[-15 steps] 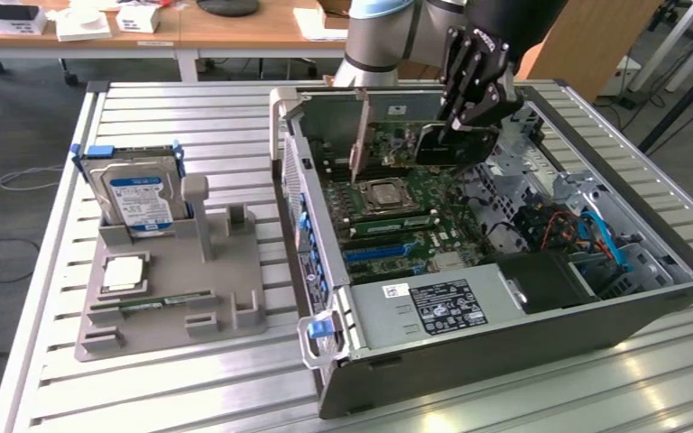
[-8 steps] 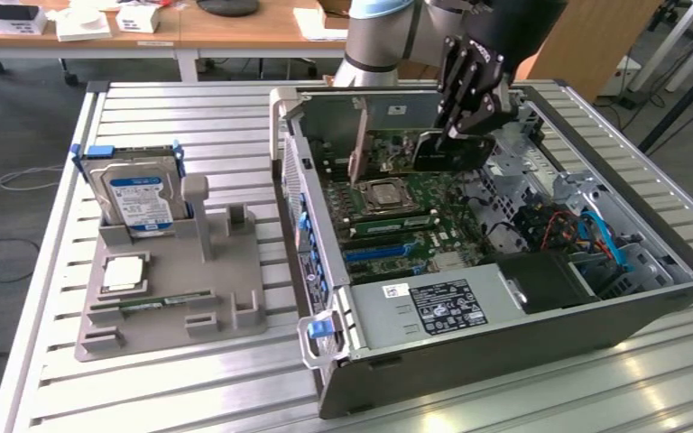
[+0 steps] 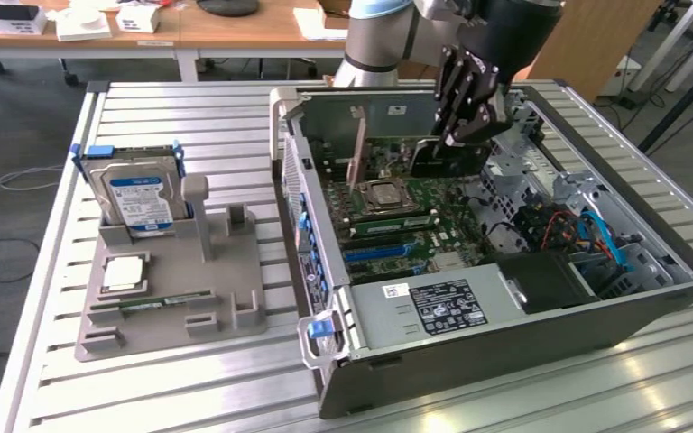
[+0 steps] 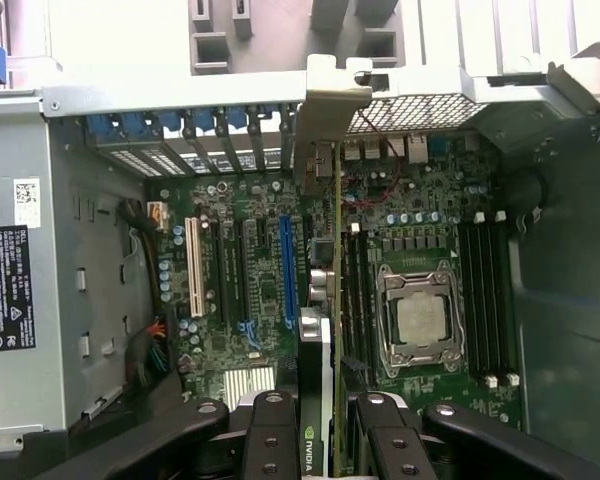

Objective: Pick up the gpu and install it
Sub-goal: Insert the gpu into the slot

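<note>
jaws clamped on gpu (image 4: pixel 336 300), card held on edge directly between them, over motherboard (image 4: pixel 250 300) inside pc case (image 3: pixel 503 352); long axis parallel to expansion slots (image 4: pixel 285 270), bracket (image 4: pixel 330 110) toward rear panel (image 4: pixel 160 100)

The gpu (image 4: pixel 317 400) shows a yellow-green board edge, a black cooler bearing a green logo, and a silver bracket. The gripper (image 4: pixel 323 425) is black. The motherboard (image 4: pixel 260 310) is green, with one blue slot (image 4: pixel 287 265) and one white slot (image 4: pixel 193 265). The power supply (image 3: pixel 383 320) is silver with a black label. Towards the ribbed silver table's (image 3: pixel 178 388) edge on the exterior view's left, the hard drive (image 3: pixel 136 198) carries a blue-and-white label in a grey holder (image 3: pixel 220 271).
</note>
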Robot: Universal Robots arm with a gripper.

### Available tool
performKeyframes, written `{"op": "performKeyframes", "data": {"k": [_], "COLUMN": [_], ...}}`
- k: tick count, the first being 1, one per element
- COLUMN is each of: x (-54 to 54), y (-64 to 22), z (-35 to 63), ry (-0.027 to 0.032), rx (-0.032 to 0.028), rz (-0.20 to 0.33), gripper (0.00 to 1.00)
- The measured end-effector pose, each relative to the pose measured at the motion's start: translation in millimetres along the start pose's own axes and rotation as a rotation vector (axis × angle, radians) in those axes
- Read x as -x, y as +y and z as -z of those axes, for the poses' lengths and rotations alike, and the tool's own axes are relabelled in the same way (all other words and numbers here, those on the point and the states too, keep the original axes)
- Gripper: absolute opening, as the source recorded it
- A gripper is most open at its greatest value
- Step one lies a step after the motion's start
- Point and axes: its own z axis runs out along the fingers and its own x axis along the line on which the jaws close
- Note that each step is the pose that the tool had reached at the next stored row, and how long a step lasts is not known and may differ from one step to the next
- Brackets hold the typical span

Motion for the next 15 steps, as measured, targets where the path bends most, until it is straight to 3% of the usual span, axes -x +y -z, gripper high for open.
{"op": "performKeyframes", "data": {"k": [15], "x": [-0.9], "y": [-2.0], "z": [-20.9], "ry": [0.0001], "rx": [0.0001], "rz": [0.000], "gripper": [0.27]}}
